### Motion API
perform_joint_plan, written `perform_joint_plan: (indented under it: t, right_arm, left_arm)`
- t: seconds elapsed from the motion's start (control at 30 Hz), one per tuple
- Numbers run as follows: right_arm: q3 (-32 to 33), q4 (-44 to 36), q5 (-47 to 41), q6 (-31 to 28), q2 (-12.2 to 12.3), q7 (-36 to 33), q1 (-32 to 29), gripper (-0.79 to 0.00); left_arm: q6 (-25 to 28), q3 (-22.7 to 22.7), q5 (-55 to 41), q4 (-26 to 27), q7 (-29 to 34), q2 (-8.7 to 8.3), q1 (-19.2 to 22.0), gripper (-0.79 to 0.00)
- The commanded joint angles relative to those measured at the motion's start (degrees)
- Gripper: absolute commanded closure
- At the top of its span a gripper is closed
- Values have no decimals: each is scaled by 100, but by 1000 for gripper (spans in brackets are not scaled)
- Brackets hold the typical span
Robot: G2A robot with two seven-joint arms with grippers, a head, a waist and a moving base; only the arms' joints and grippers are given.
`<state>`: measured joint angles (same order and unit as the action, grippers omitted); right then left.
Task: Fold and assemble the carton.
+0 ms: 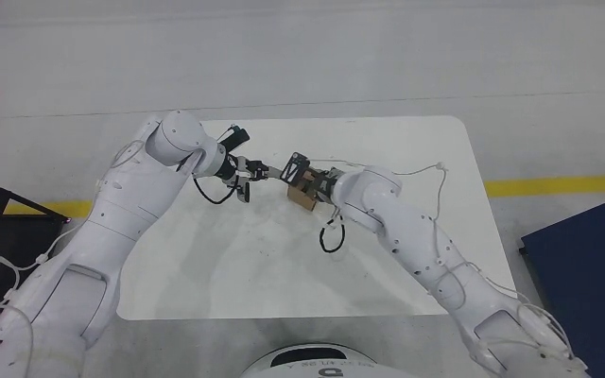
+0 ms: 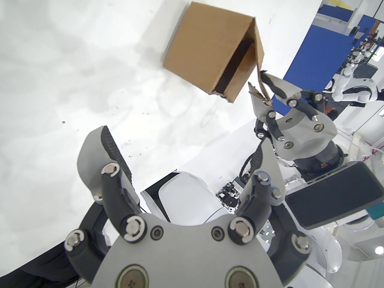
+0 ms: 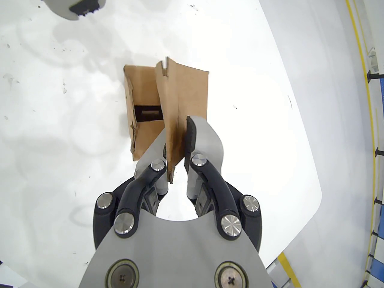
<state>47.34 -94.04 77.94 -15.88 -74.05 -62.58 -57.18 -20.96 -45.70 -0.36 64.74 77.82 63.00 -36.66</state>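
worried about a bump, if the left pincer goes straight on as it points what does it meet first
Probably the carton, held at its edge by the right pincer; depth is unclear.

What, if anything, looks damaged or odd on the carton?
The carton looks worn: the edge beside its opening is crumpled and frayed, and the flap pinched in the right hand has a ragged end.

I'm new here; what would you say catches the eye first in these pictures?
The small brown cardboard carton, half-folded near the middle of the white table, stands out first. The right gripper is shut on its open flap, while the left gripper hangs open and empty beside it.
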Motion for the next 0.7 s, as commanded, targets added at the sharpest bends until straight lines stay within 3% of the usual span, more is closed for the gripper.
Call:
perform_joint_plan:
  t: [0.0, 0.03, 0.1, 0.13, 0.17, 0.43, 0.67]
  right_arm:
    - [-54, -41, 62, 80, -14, -18, -32, 0]
    - [-73, -71, 83, 114, -19, -42, -57, -92]
    - [-85, -155, 120, 195, -27, -45, -107, -357]
    - [-80, -213, 97, 225, -29, -24, -153, -588]
    - [-62, -279, 50, 242, -27, 9, -207, -723]
    - [474, -785, -364, 464, 67, 877, -884, -776]
    - [865, -885, -516, 179, 160, 1651, -1281, -770]
  left_arm:
    - [0, 0, 0, 0, 0, 0, 0, -785]
    - [0, 0, 0, 0, 0, 0, 0, -785]
    - [0, 0, 0, 0, 0, 0, 0, -785]
    - [0, 0, 0, 0, 0, 0, 0, -785]
    - [0, 0, 0, 0, 0, 0, 0, -785]
    - [0, 0, 0, 0, 0, 0, 0, -785]
    - [0, 0, 0, 0, 0, 0, 0, -785]
